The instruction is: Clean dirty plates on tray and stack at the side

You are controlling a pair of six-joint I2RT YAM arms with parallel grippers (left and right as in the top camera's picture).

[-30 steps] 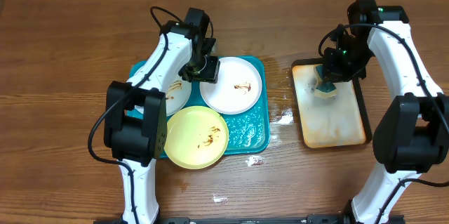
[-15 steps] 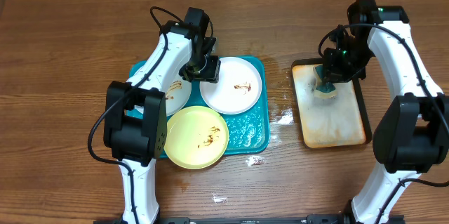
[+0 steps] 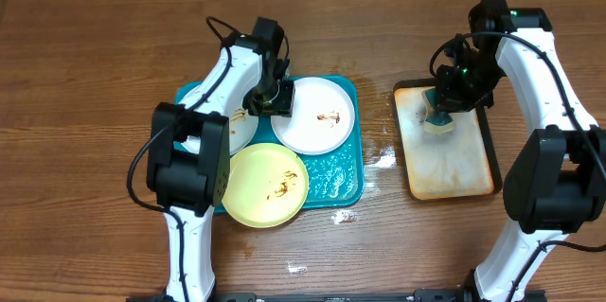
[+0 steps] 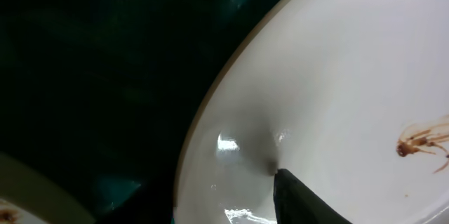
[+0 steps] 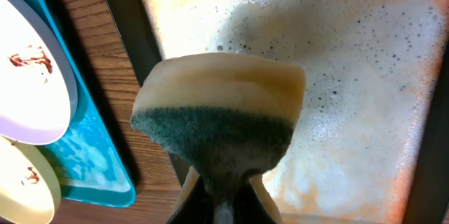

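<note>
The teal tray (image 3: pixel 336 184) holds three smeared plates: a white plate (image 3: pixel 317 115) at its upper right, a second white plate (image 3: pixel 239 130) half hidden under my left arm, and a pale yellow plate (image 3: pixel 267 185) in front. My left gripper (image 3: pixel 272 97) is down at the left rim of the upper-right white plate (image 4: pixel 351 76). One dark finger (image 4: pixel 302 201) rests on that plate's inner surface just inside the rim; the other finger is hidden. My right gripper (image 3: pixel 440 103) is shut on a yellow-and-green sponge (image 5: pixel 221 108), held just above the black-rimmed tray.
The black-rimmed tray (image 3: pixel 473 174) with a foamy, stained beige inside (image 5: pixel 351 76) lies right of the teal tray (image 5: pixel 91 161). Water spots (image 3: pixel 383 158) mark the wood between the two trays. A cable loops over my left arm.
My left arm has shifted slightly to the right while its gripper stays at the white plate's rim. The right arm and the sponge have not moved.
</note>
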